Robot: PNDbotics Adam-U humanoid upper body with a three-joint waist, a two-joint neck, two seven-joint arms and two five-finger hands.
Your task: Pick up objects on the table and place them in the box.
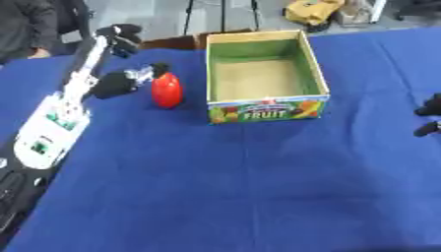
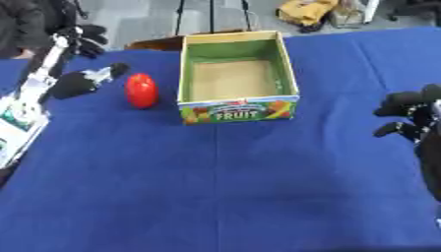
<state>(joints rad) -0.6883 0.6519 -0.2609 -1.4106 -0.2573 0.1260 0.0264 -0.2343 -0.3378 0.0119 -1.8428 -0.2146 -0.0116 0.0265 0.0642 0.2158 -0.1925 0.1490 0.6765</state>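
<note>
Fruit was what I was after: the red one point(image 1: 167, 90) stood upright on the blue table point(image 1: 241, 187), just left of the open box point(image 1: 265, 78), which looked empty inside. I had the left hand point(image 1: 120, 82) well above it and to its left, fingers apart and holding nothing. The right hand point(image 2: 412, 114) idled at the right edge, fingers curled, holding nothing.

Lab or studio: tripod legs point(image 1: 206, 17), blue-draped table point(image 1: 258, 187), bare grey floor point(image 1: 155, 15).
</note>
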